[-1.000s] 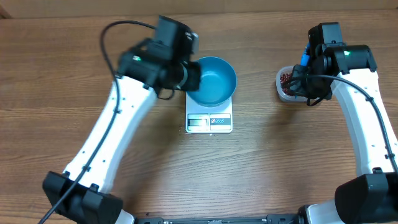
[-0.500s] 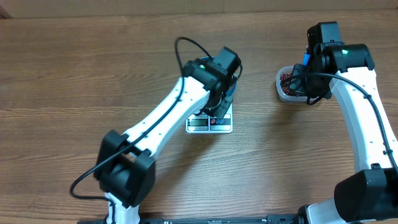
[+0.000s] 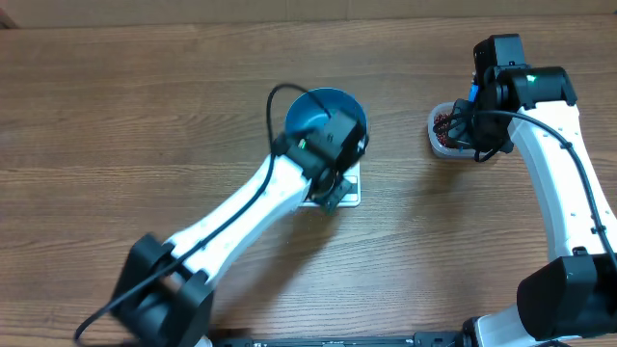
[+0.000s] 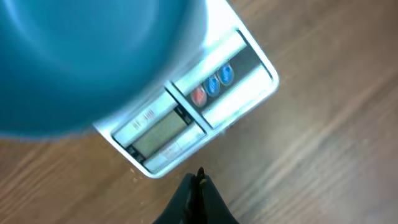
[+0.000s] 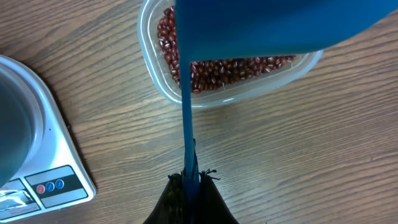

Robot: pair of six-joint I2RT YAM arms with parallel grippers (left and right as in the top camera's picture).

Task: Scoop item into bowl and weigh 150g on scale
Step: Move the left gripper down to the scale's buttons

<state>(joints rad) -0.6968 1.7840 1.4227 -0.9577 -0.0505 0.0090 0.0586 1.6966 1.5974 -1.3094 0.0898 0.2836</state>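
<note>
Left jaws: together, empty, over white square scale.
Right jaws: clamped on handle of blue plastic scoop.
Red-brown beans: in clear plastic tub.
Risk: left arm nudging round blue bowl, skewing weight.

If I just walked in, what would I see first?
The big shiny blue bowl sitting on the white scale in the middle grabs the eye first. Off to the right, a clear tub holds red-brown beans. The right gripper is pinching the thin handle of a blue scoop held over that tub.
</note>
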